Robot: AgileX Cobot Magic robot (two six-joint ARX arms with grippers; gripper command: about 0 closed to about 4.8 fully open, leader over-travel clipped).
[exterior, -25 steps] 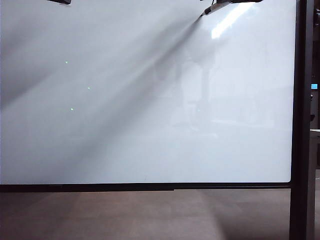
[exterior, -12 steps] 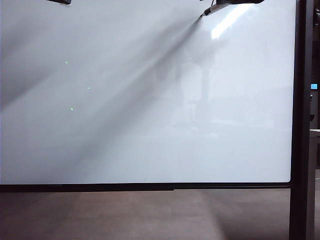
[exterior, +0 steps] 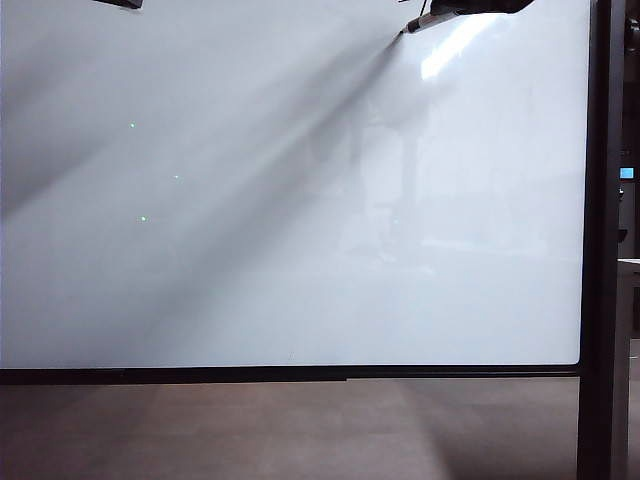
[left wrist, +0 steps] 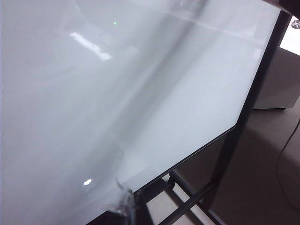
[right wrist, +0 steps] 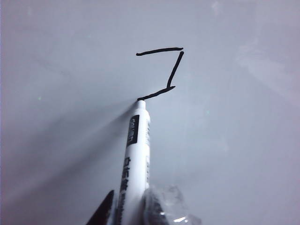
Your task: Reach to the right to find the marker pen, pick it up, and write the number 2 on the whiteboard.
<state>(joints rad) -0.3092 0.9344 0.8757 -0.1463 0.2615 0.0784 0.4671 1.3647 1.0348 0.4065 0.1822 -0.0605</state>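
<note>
The whiteboard (exterior: pixel 300 250) fills the exterior view. At its top right my right gripper (exterior: pixel 470 5) is shut on the marker pen (exterior: pixel 420 20), whose tip rests on the board. In the right wrist view the white-barrelled marker pen (right wrist: pixel 136 154) sits between my right gripper (right wrist: pixel 131 213) fingers. Its dark tip touches the end of a black stroke. The number 2 (right wrist: pixel 174 70) reads as a top bar, a slanted line and a short lower bar. My left gripper (exterior: pixel 120 3) hangs at the top left edge, apart from the board. In the left wrist view my left gripper (left wrist: pixel 133 208) is shut and empty.
A black upright post (exterior: pixel 605 240) stands along the board's right edge, with a black rail (exterior: pixel 300 375) under the board. The left wrist view shows the stand's lower bars (left wrist: pixel 187 204), a pale cabinet (left wrist: pixel 281 79) and a cable (left wrist: pixel 286 145) on the floor.
</note>
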